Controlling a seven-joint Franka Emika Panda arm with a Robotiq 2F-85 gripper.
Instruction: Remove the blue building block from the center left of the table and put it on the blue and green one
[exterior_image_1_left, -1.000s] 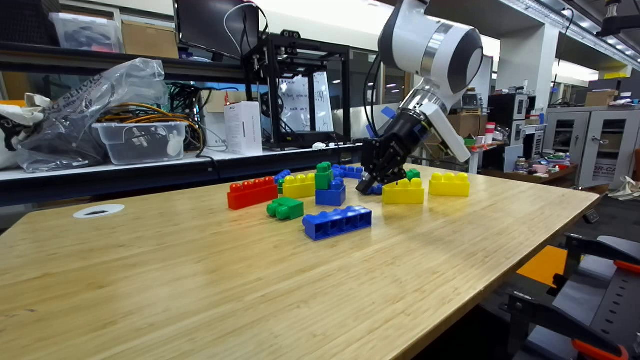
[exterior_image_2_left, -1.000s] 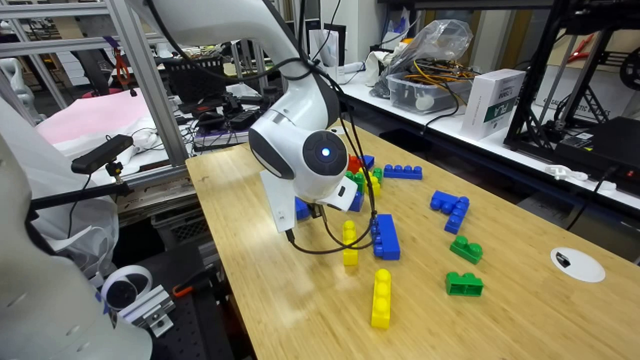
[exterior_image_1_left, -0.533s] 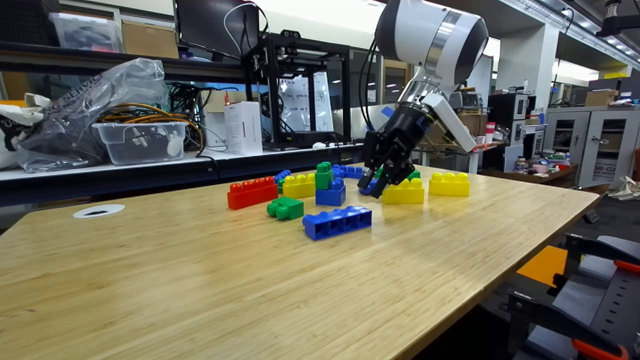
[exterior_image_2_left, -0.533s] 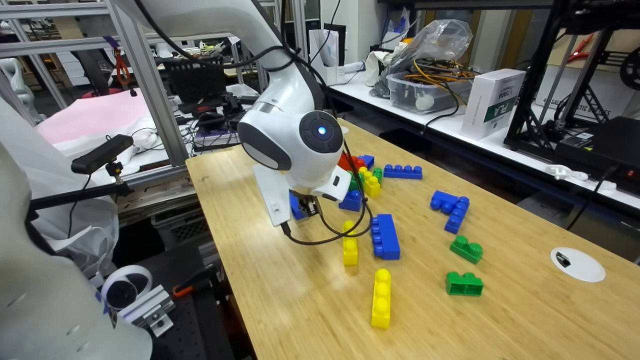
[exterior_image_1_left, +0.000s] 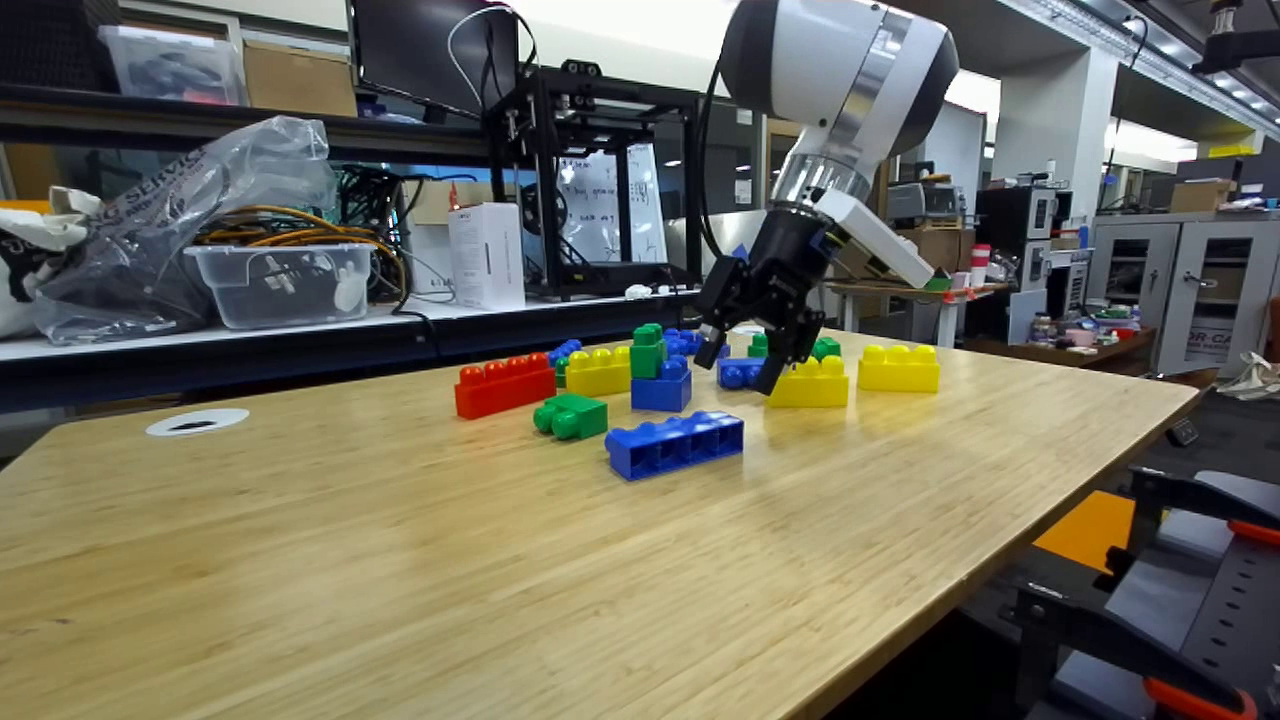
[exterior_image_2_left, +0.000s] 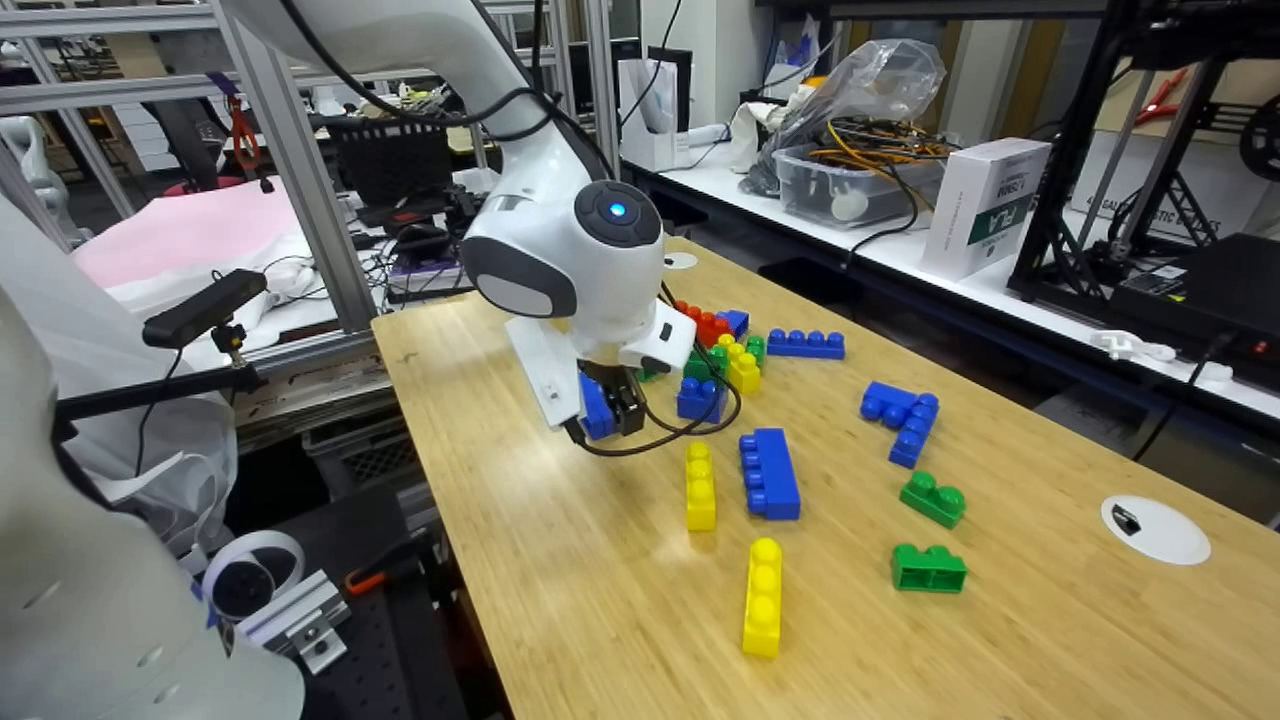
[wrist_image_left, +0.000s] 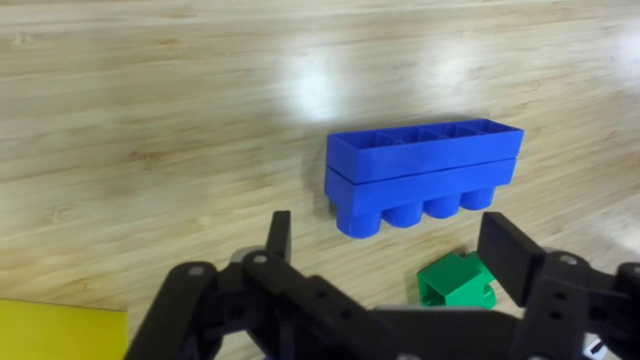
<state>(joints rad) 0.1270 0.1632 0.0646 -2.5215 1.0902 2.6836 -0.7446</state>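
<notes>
Arm (exterior_image_1_left: 815, 60) bent, pointing obliquely down. Fingers (wrist_image_left: 506, 255) parted wide in the wrist view, slanted downward. In an exterior view the wrist (exterior_image_2_left: 590, 290) partly hides them; their spread is hard to judge there.

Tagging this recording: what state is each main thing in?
Jaws: open, holding nothing
Blue block: on its side, ungripped
Blue-green stack: upright, green on top
Green brick by the stack: on its side
Red brick: studs up
Yellow bricks: studs up
Arm light: lit blue
</notes>
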